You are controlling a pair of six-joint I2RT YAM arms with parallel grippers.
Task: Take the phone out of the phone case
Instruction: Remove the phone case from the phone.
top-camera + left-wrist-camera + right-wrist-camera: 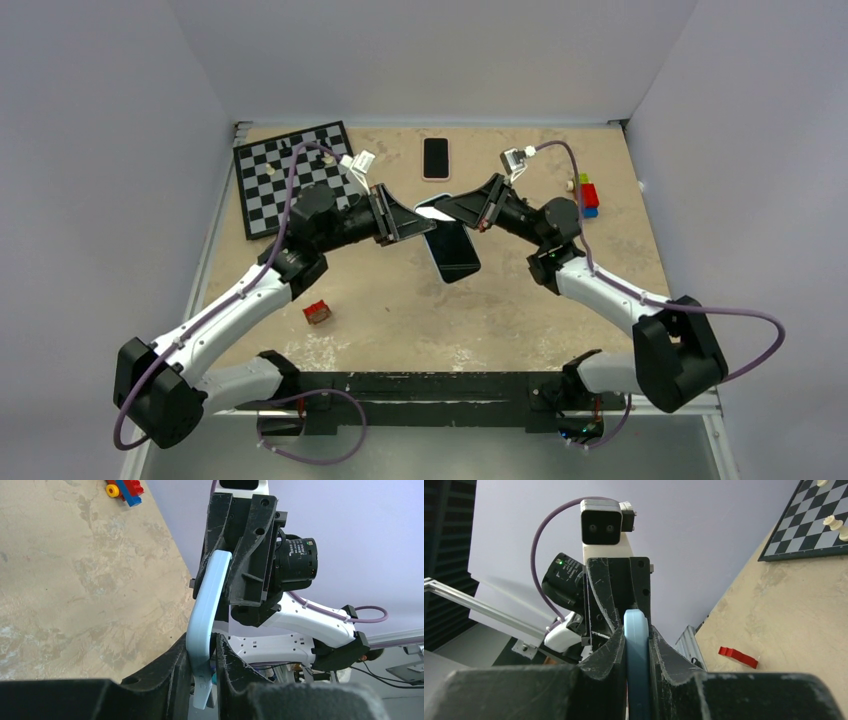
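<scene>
The phone (pixel 455 250), dark screen up, hangs tilted above the table's middle in a light blue case (pixel 432 210). My left gripper (pixel 415 222) and right gripper (pixel 447 208) meet at its upper end, both shut on the case. In the left wrist view the case (pixel 207 605) is edge-on and slightly bent between my left gripper's (pixel 202 642) jaws, with the right gripper clamped on its far end. In the right wrist view the case edge (pixel 637 670) is pinched in my right gripper (pixel 637 632). I cannot tell how deep the phone sits in the case.
A second dark phone (pixel 436 158) lies flat at the back centre. A chessboard (pixel 292 175) with a few pieces is at the back left. A small red block (pixel 318 312) lies front left. Coloured toy bricks (pixel 588 195) sit at the right.
</scene>
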